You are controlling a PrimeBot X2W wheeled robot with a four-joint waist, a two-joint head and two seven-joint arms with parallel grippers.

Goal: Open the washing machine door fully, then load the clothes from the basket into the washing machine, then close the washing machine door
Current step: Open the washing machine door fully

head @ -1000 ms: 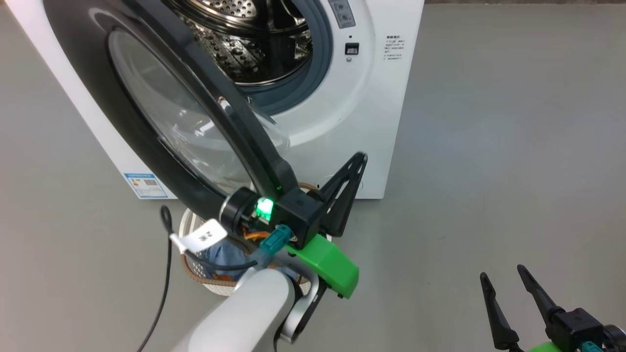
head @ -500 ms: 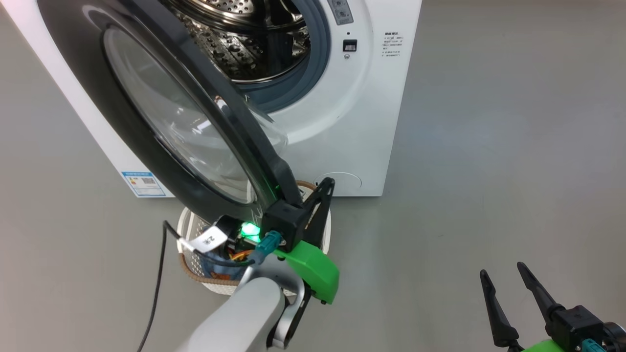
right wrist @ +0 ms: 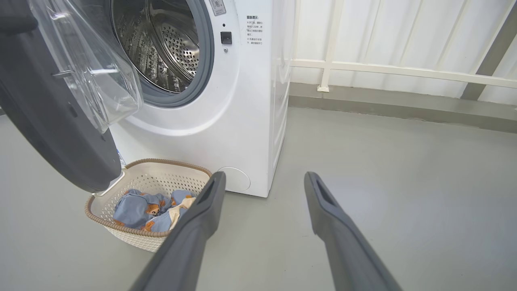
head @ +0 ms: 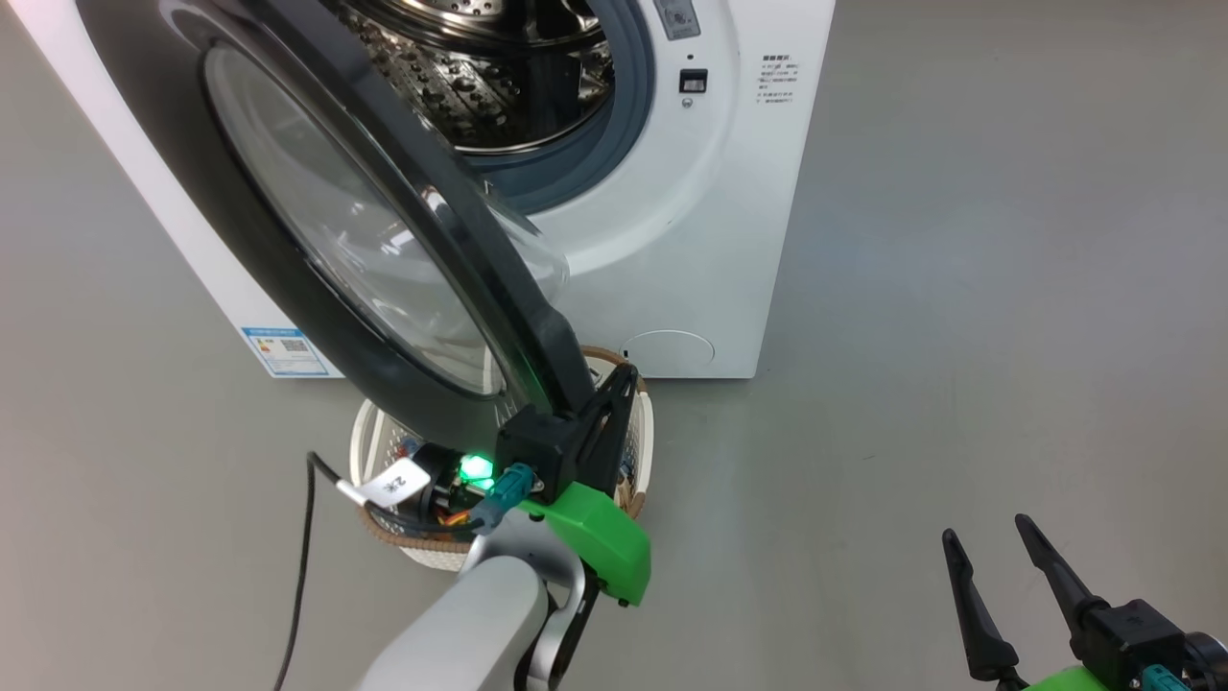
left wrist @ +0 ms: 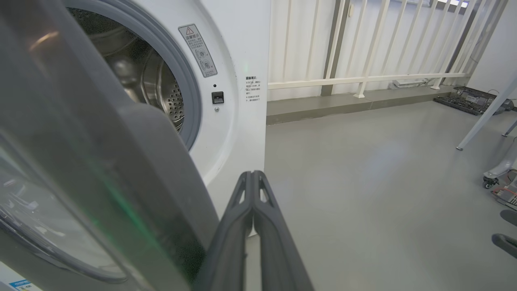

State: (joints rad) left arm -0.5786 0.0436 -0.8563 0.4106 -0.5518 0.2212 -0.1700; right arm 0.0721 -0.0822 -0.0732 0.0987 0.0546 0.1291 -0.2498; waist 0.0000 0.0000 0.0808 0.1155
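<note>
**Left tool** (head: 625, 376) (left wrist: 253, 178): the two dark fingers are pressed flat together along their length, with nothing between them. In the head view the fingers point up and to the right, just beside the lower free edge of the washing machine door (head: 336, 221). The black tool body sits against that edge; whether it presses on it cannot be told. In the left wrist view the door (left wrist: 101, 161) stands close on the left of the joined fingers.

**Left arm:** the pale forearm (head: 460, 624) rises from the bottom edge of the head view. It bends at the wrist, where a green housing (head: 604, 542) and a lit green lamp (head: 473, 468) are mounted. A black cable (head: 307, 557) hangs down on the left of the wrist.

**Right tool** (head: 986, 533) (right wrist: 264, 178): the fingers are spread wide and hold nothing. It hovers low at the right over the grey floor (head: 959, 288), well apart from the machine, with fingers pointing towards it.

**Door:** it is partly open and swung outwards, its clear bowl window bulging towards the opening. Its lower rim (right wrist: 60, 121) overhangs the basket.

**Washing machine** (head: 691, 240) (right wrist: 242, 121): the grey gasket (head: 614, 125) and perforated steel drum (head: 480, 77) are exposed. No garment can be seen in the visible part of the drum.

**Basket** (head: 369, 422) (right wrist: 169, 161): it stands on the floor just in front of the machine, below the door. The clothes (right wrist: 137, 208) lie inside it, blue with orange bear prints.
</note>
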